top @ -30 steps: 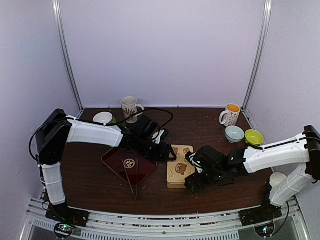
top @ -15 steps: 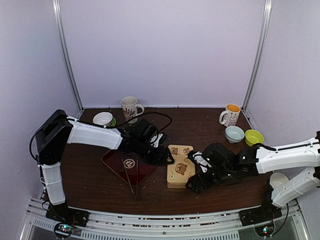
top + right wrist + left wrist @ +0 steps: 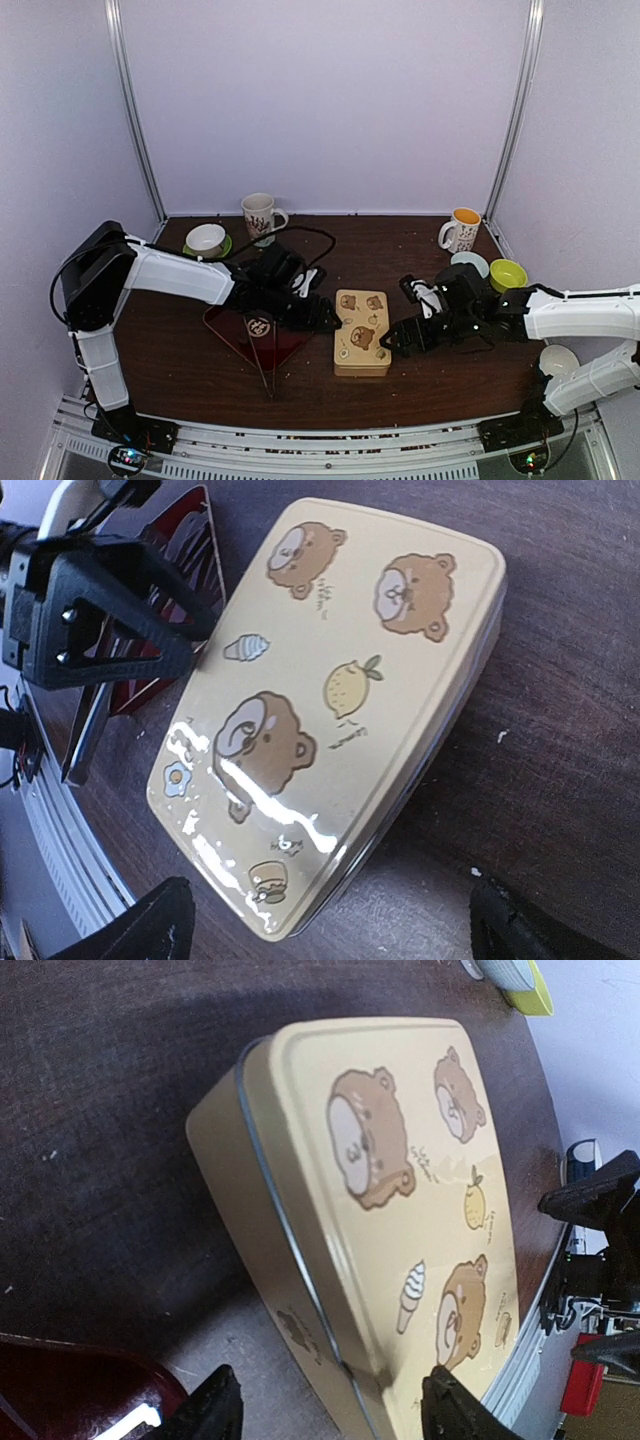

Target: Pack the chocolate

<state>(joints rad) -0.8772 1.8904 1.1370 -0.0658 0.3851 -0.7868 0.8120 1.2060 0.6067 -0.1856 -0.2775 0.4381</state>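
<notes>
Lidded tin (image 3: 361,331) — red tray (image 3: 240,335) just beside.

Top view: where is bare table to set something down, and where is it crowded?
Bare: the far strip between the patterned mug and orange-lined mug; the near edge right of the tin. Crowded: the middle, where left gripper and right gripper flank the tin beside the red tray; the far-right bowls.

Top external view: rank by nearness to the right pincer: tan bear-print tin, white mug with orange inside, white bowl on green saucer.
1. Tan bear-print tin, beside the right pincer.
2. White mug with orange inside, back right.
3. White bowl on green saucer, back left.
</notes>
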